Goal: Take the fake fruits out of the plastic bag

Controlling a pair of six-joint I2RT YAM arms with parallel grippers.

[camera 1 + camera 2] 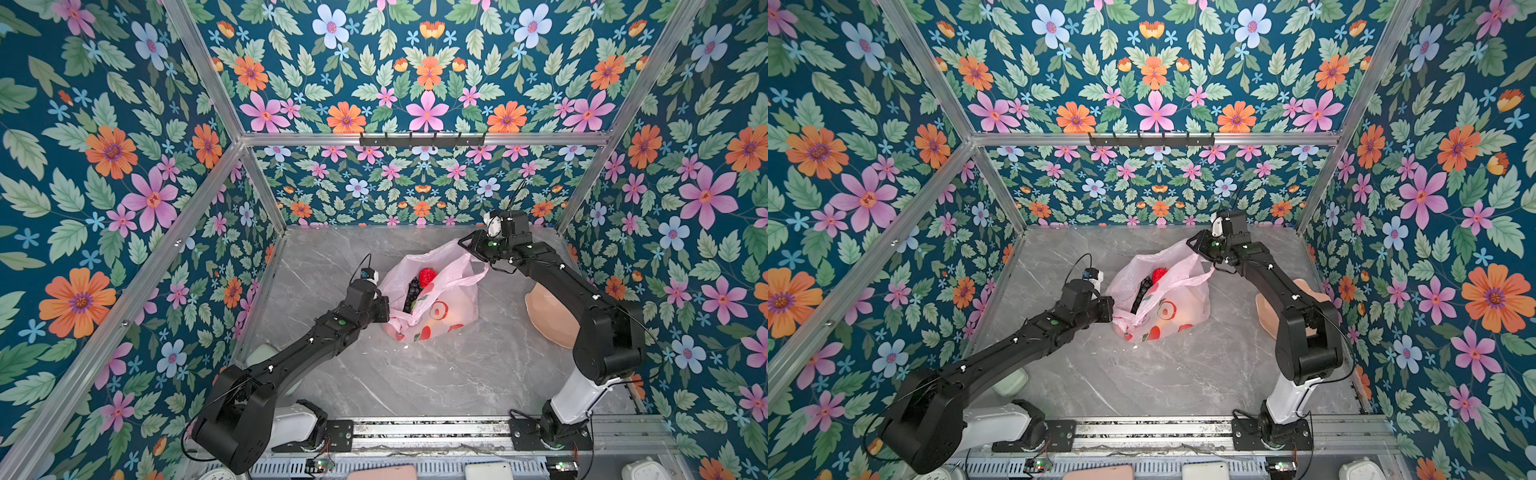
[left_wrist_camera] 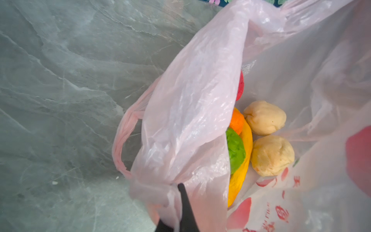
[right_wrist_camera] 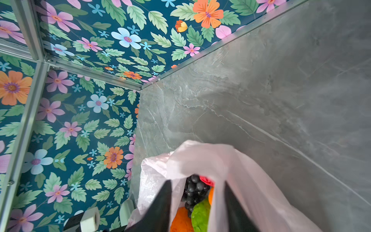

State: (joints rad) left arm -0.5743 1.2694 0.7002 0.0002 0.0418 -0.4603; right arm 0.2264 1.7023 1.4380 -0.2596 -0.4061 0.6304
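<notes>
Item: plastic bag (image 1: 446, 305) (image 1: 1177, 299). It lies near the middle of the grey marble table (image 1: 415, 374), mouth open and turned up and to the left. All the fake fruits that can be seen are inside it.

Left pincer (image 1: 384, 309) (image 1: 1109, 309): both top views place it at the bag's near-left edge, but neither shows its jaws. The left wrist view shows the left pincer (image 2: 177, 187) closed, with a gathered fold of pink film pinched at its tip. One handle loop hangs slack beside it.

Right pincer (image 1: 473, 251) (image 1: 1200, 252): it sits raised at the bag's far rim. In the right wrist view its two dark fingers (image 3: 166, 192) stand apart. The rim film is draped between and around them and is not clamped.

Contents by view:
- Both top views show the red bumpy fruit (image 1: 428, 276) and the dark grape bunch (image 1: 412, 293) through the mouth; the top left one also shows a bit of green fruit.
- The left wrist view adds two pale cream lumps (image 2: 265, 117) (image 2: 272, 155), touching each other. Beside them are the yellow banana (image 2: 246, 148), a green fruit (image 2: 235, 150) lying on it, and an orange (image 2: 236, 121). The grapes are hidden here.
- The right wrist view shows the grapes, red, green and orange pieces. It shows neither the lumps nor the banana.

A peach-pink plate (image 1: 544, 309) rests on the table to the right of the bag, partly behind the right arm. Only the top views show it.
</notes>
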